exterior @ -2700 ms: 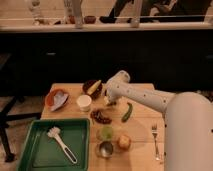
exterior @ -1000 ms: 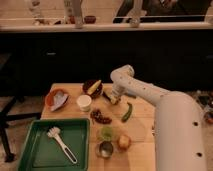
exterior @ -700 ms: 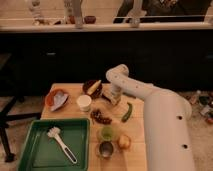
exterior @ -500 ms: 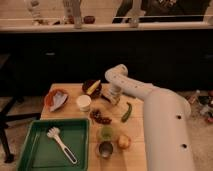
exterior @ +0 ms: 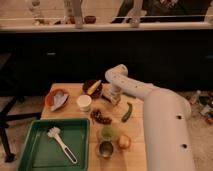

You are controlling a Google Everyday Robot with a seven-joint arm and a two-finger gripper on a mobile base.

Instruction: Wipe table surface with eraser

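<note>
The light tan wooden table surface (exterior: 75,114) fills the middle of the camera view. A loose bunch of small dark red pieces lies on it near the middle, just right of and in front of the white cup (exterior: 84,102). My gripper (exterior: 114,96) points down at the table's far middle, right beside the dark bowl (exterior: 92,88). It is a short way behind the bunch and apart from it. My white arm (exterior: 160,120) runs back from it and hides the table's right side.
A green tray (exterior: 35,150) with a white brush (exterior: 61,143) sits at the front left. An orange bowl (exterior: 56,98) holds a blue-grey pad. A green pepper (exterior: 127,112), a green cup (exterior: 107,132), a metal cup (exterior: 105,149) and a round yellow fruit (exterior: 124,142) stand near the dark red bunch.
My gripper has stayed by the dark bowl. The large near part of my arm has swung left and now covers the table's right side and the fork there.
</note>
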